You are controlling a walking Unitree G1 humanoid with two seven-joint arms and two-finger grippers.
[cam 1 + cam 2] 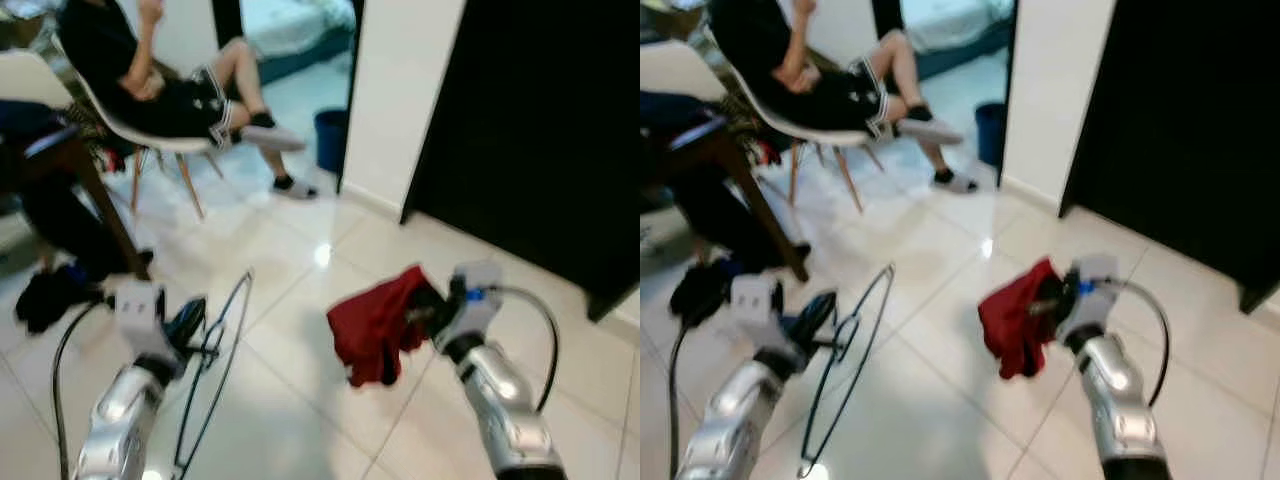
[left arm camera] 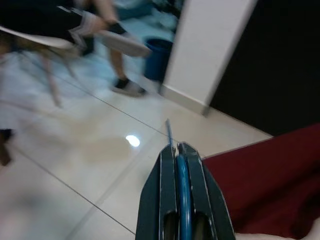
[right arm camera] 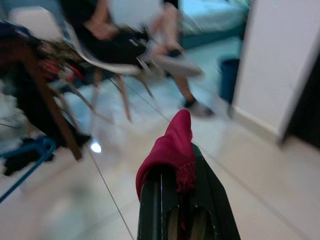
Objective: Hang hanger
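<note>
1. Two grippers are up over the tiled floor, each holding something.
2. The left gripper has its jaws clamped together on the hanger; in the left wrist view the blue wire runs straight down the slit between the two black fingers and pokes out past their tips.
3. The rest of the hanger, a thin dark-blue wire loop, hangs beside and below the left gripper, above the floor.
4. The right gripper has its jaws clamped on a red cloth; in the right wrist view the cloth bunches over the fingertips and is pinched between them.
5. Hanger and cloth are held apart, not touching.
6. Beyond, a person sits on a white chair; a blue bin stands by the white wall.
</note>
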